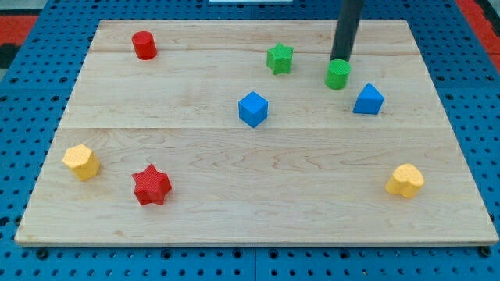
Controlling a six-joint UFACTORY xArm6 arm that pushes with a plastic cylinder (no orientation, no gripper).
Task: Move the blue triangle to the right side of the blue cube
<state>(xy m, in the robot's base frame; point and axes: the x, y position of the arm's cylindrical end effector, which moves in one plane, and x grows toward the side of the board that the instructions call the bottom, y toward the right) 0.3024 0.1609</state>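
The blue triangle (368,100) lies on the wooden board toward the view's right, some way to the right of the blue cube (253,108) and slightly higher in the view. My tip (340,59) is at the view's top right of centre, just above the green cylinder (337,75) and touching or nearly touching it. The tip is up and to the left of the blue triangle, with the green cylinder between them.
A green star (280,58) sits left of the tip. A red cylinder (144,45) is at the top left. A yellow hexagon-like block (81,161) and a red star (151,185) are at the bottom left. A yellow heart-like block (405,180) is at the bottom right.
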